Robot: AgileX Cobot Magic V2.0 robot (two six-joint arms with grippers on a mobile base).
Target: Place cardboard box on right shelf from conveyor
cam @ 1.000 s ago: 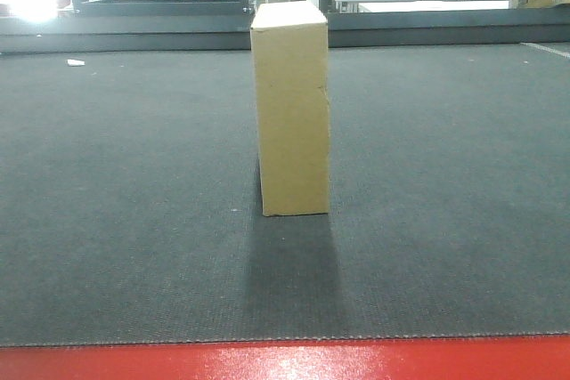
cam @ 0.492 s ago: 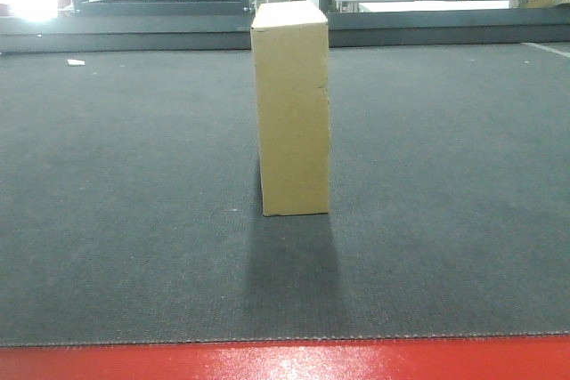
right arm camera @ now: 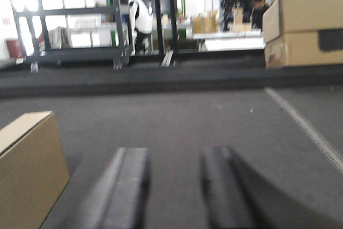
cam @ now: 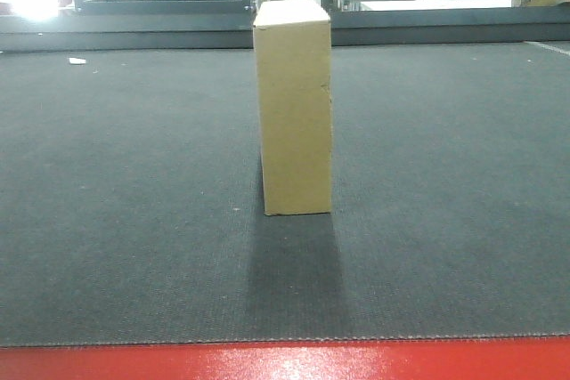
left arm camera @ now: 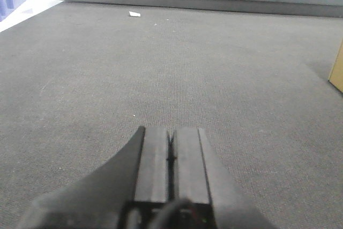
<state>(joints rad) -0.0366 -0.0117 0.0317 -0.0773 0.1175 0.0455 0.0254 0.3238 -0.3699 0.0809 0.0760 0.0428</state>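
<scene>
The cardboard box (cam: 294, 109) stands on the conveyor (cam: 134, 175), likely light and stiff; squeeze its flat sides. Left pincer (left arm camera: 171, 135) is closed, empty; blurred right pincer (right arm camera: 174, 156) seems parted, empty.

The front camera sat low by the red edge of the conveyor (cam: 134, 175) and looked straight across the belt, with the cardboard box (cam: 294, 109) close in the middle. The left wrist camera sat low behind the left gripper (left arm camera: 171, 133) and looked forward along the belt, catching just a corner of the box at its right edge. The right wrist camera looked out over the right gripper (right arm camera: 174, 158), a bit blurry, and saw that box at its bottom left, so all three shared box and belt.
</scene>
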